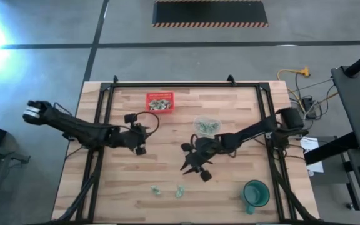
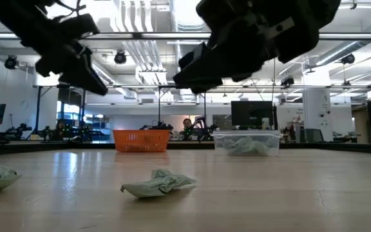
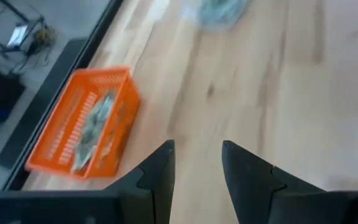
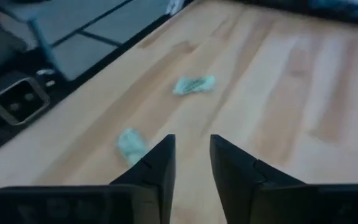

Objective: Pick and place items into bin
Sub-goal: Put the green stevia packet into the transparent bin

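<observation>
Your right gripper (image 1: pixel 195 167) hangs empty, fingers slightly apart, aimed at two loose items (image 1: pixel 167 189). Your left gripper (image 1: pixel 140 139), also parted and empty, waits near the red bin (image 1: pixel 160 102).

Open tabletop (image 1: pixel 167 165) between right pincer (image 1: pixel 194 167) and two loose items (image 1: pixel 180 190).

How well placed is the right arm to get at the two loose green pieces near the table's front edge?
Probably well: the right gripper, empty, points toward the wrapped pieces, with only bare table between.
</observation>
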Controlling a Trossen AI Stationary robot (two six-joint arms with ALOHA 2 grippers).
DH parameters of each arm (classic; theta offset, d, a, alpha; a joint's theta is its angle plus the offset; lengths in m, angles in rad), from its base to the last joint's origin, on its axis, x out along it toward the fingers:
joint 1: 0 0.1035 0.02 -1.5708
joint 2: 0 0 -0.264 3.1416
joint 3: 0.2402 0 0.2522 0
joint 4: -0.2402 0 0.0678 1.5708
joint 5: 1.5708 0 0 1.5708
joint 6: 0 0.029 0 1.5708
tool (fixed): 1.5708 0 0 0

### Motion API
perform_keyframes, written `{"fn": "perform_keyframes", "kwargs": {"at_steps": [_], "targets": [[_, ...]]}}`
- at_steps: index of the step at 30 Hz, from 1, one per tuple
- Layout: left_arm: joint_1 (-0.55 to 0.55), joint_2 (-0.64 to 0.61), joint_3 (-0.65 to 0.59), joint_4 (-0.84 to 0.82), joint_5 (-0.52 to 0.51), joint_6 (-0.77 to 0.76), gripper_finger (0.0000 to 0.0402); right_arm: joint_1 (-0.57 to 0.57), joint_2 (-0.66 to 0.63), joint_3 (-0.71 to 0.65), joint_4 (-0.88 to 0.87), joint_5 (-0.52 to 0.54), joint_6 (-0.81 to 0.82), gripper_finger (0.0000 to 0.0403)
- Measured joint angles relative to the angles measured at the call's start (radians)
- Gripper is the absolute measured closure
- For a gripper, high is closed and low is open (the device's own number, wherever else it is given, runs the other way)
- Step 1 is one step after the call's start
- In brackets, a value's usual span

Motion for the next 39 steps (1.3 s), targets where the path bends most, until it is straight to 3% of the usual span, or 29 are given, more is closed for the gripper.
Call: {"fn": "perform_keyframes", "kwargs": {"at_steps": [7,16,26,39], "targets": [[-0.058,-0.034,0.004,-0.002,0.006,-0.032,0.0285,0.025,0.150,0.142,-0.030,-0.073,0.039,0.0254],[-0.087,-0.064,0.000,-0.003,0.017,-0.059,0.0285,0.056,0.244,0.321,-0.310,-0.095,0.023,0.0200],[-0.104,-0.051,0.001,-0.007,0.037,-0.085,0.0285,0.071,0.252,0.352,-0.357,-0.142,-0.031,0.0195],[-0.108,-0.051,-0.003,-0.006,0.041,-0.086,0.0285,0.082,0.301,0.348,-0.361,-0.093,-0.061,0.0195]]}}
